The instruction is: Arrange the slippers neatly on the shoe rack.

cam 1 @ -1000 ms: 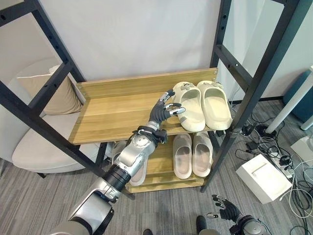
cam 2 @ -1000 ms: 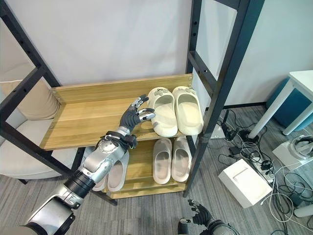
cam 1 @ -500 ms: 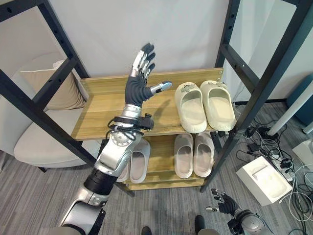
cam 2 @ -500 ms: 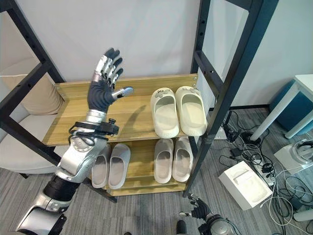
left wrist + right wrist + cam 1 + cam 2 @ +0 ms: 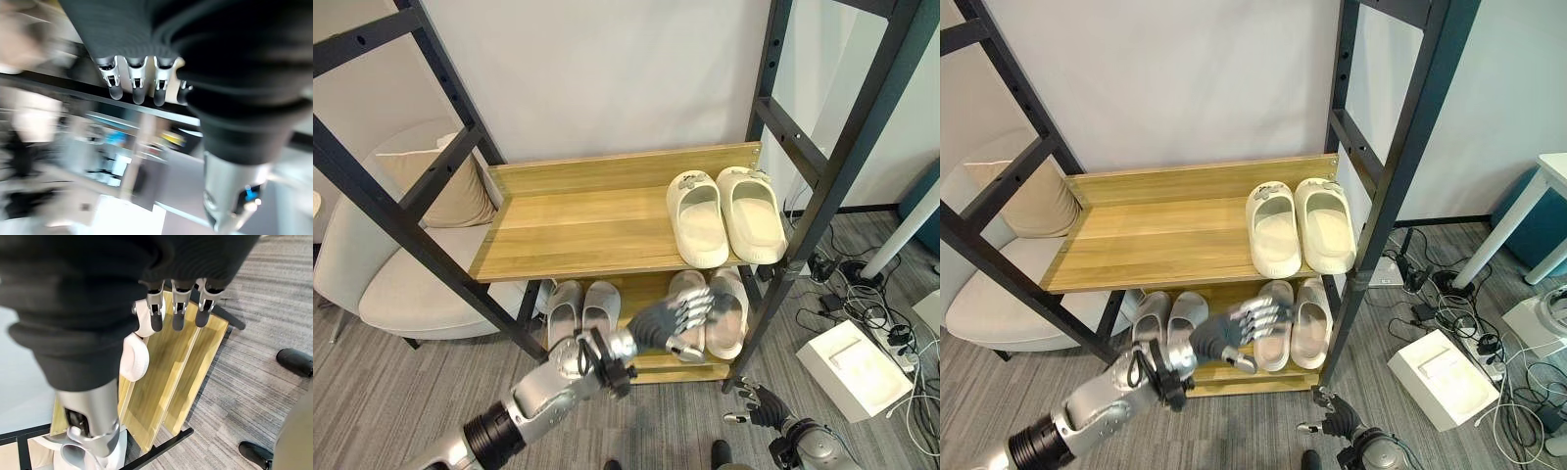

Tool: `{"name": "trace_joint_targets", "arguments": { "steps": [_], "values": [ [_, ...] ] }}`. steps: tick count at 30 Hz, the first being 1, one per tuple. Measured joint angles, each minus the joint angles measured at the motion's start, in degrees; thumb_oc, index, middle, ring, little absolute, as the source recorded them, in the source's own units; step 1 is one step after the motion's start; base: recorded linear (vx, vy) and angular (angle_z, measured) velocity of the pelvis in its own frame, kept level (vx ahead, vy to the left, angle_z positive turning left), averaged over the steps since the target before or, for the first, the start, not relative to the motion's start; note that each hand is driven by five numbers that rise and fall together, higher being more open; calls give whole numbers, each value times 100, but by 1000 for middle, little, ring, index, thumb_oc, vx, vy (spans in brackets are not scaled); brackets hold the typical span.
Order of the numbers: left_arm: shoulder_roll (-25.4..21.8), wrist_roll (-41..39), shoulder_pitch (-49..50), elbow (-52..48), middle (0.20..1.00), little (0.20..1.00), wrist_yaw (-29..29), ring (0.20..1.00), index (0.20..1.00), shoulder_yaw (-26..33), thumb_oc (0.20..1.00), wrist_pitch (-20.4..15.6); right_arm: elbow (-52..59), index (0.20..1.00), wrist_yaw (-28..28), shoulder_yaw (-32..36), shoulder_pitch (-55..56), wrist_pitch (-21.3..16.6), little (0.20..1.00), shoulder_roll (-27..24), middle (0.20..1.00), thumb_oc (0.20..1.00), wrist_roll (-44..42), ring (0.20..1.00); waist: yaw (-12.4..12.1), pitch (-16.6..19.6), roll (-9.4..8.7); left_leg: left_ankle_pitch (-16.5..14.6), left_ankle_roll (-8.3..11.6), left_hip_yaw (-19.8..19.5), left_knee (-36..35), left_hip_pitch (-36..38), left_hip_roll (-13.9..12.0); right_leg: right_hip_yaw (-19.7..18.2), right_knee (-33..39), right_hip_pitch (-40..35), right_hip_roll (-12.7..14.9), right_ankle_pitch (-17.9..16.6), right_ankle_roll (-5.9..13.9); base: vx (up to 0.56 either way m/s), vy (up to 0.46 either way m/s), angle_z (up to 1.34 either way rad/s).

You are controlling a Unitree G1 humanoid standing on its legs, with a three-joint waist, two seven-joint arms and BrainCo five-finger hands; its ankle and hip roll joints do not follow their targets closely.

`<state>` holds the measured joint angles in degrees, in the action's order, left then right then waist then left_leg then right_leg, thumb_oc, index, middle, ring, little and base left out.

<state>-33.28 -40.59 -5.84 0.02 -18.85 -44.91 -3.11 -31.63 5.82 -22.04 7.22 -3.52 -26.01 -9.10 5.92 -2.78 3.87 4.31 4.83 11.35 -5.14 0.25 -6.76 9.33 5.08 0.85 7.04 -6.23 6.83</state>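
Note:
A cream pair of slippers (image 5: pixel 724 215) lies side by side at the right end of the wooden top shelf (image 5: pixel 578 220). On the lower shelf a pale grey pair (image 5: pixel 576 308) sits at the left. A second pale pair (image 5: pixel 1295 323) sits at the right, partly covered by my left hand (image 5: pixel 675 318). That hand hangs open in front of the lower shelf, holding nothing, with its fingers (image 5: pixel 134 83) straight. My right hand (image 5: pixel 759 403) is low near the floor, open and empty, its fingers (image 5: pixel 178 308) relaxed to the right of the rack.
Black rack posts (image 5: pixel 832 166) frame the shelves on both sides. A beige chair with a cushion (image 5: pixel 421 264) stands to the left. On the floor to the right are a white box (image 5: pixel 852 357) and a tangle of cables (image 5: pixel 862 304).
My left hand has moved from over the top shelf to in front of the lower shelf's right pair. The slippers have not moved.

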Motion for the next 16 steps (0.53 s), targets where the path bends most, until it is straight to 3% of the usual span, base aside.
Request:
{"name": "trace_joint_targets", "arguments": {
  "steps": [2,5,6,7,9,10,16],
  "values": [
    [-21,465,401,559,1000,1000,-14,1000,1000,8,1000,9,-18,1000,-1,-1,36,-40,1000,16,1000,1000,-31,1000,-9,1,-40,17,-24,2,2,1,5,0,0,-1,10,1,0,0,0,0],
    [336,953,543,1554,1000,1000,67,1000,1000,126,1000,-11,-79,1000,-8,-12,6,-102,1000,37,1000,1000,-116,1000,-55,15,-85,12,-25,5,-2,22,12,-1,0,5,19,5,3,-6,-2,-1],
    [1259,1338,763,3141,1000,1000,336,1000,1000,1022,1000,-229,-205,1000,-24,-24,-13,-104,1000,91,1000,1000,-191,1000,-61,66,-113,-13,6,12,-1,54,7,-2,0,-47,17,25,-3,-17,-7,-3],
    [1552,1579,784,3823,1000,1000,600,1000,1000,1370,1000,-205,-269,1000,-31,-24,6,-107,1000,125,1000,1000,-226,1000,-43,73,-121,-17,10,11,-1,89,-7,-1,0,-51,3,42,-21,0,0,0],
    [1594,2040,901,4393,1000,1000,990,1000,1000,1500,1000,-213,-580,1000,-101,19,16,-105,1000,211,1000,1000,-240,1000,-100,95,-204,-36,9,-21,-3,12,-36,13,-1,4,-18,86,-89,-19,-20,6],
    [1960,2150,897,5098,1000,1000,1297,1000,1000,2226,1000,-253,-759,1000,-205,79,-5,-98,1000,261,1000,1000,-343,1000,-94,134,-224,-26,-3,-12,0,-6,-30,5,0,23,-17,80,-84,-14,-22,4],
    [1998,2147,907,5427,1000,1000,1756,1000,1000,2745,1000,-276,-850,1000,-342,282,21,-102,1000,260,1000,1000,-350,1000,-96,155,-252,-3,-40,-15,12,11,-30,8,1,10,-20,45,-31,0,0,0]
  ]
}}
